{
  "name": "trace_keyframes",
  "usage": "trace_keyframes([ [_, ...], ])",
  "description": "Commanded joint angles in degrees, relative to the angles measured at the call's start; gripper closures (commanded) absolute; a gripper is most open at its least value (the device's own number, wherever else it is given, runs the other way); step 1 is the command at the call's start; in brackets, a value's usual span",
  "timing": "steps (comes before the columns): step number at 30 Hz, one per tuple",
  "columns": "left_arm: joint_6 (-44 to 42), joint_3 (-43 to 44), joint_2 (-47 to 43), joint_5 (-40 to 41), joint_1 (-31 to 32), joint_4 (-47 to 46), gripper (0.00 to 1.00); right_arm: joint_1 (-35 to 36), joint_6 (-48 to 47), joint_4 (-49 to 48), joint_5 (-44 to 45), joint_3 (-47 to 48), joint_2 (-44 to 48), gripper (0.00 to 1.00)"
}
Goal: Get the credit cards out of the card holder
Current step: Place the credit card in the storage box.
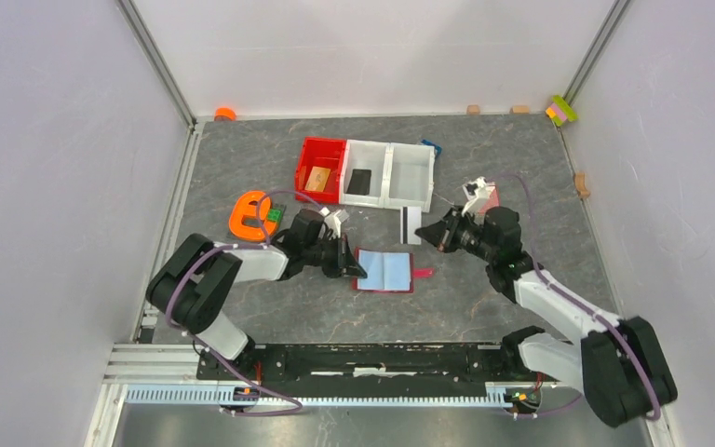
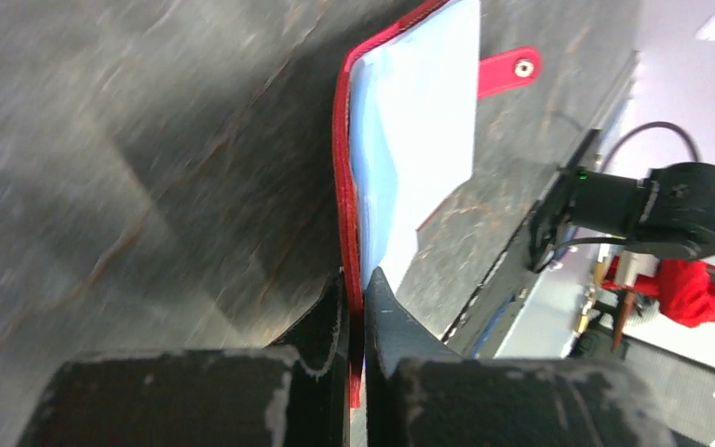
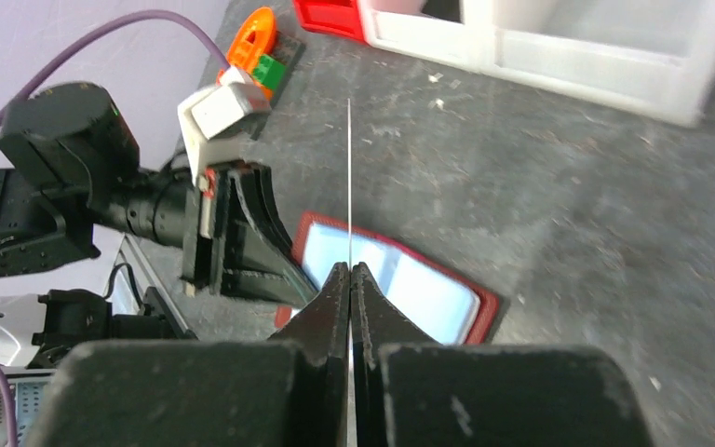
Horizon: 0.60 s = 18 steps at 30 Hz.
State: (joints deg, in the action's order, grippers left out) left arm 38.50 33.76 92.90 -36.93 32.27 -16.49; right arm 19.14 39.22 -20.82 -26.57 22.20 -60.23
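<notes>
The dark red card holder (image 1: 386,271) lies open on the table, pale blue lining up and snap tab to the right. My left gripper (image 1: 352,267) is shut on its left edge; the left wrist view shows the red edge pinched between the fingers (image 2: 355,291), with the holder (image 2: 419,130) beyond. My right gripper (image 1: 439,233) is shut on a pale grey card (image 1: 410,225), held above the table just behind the holder's right end. That card shows edge-on as a thin line (image 3: 349,177) in the right wrist view, above the gripper (image 3: 350,272). A tan-orange card (image 1: 317,178) lies in the red bin. A black card (image 1: 360,181) lies in the middle white bin.
The red bin (image 1: 324,149) and two white bins (image 1: 411,158) stand in a row behind the holder. An orange tool with a green block (image 1: 253,214) lies behind my left arm. A pink-and-white card (image 1: 488,196) lies by my right wrist. Small blocks sit along the back wall.
</notes>
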Motion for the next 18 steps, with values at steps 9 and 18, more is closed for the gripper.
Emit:
trace_keyframes([
  [9, -9.87, -8.47, -21.69, 19.92, 0.07, 14.51, 0.98, 12.76, 2.67, -8.88, 11.4, 24.38, -22.61, 1.0],
  [18, -10.04, -11.23, -28.71, 21.44, 0.09, 13.63, 0.96, 13.3, -3.26, -2.28, 20.0, 35.53, -29.07, 1.0],
])
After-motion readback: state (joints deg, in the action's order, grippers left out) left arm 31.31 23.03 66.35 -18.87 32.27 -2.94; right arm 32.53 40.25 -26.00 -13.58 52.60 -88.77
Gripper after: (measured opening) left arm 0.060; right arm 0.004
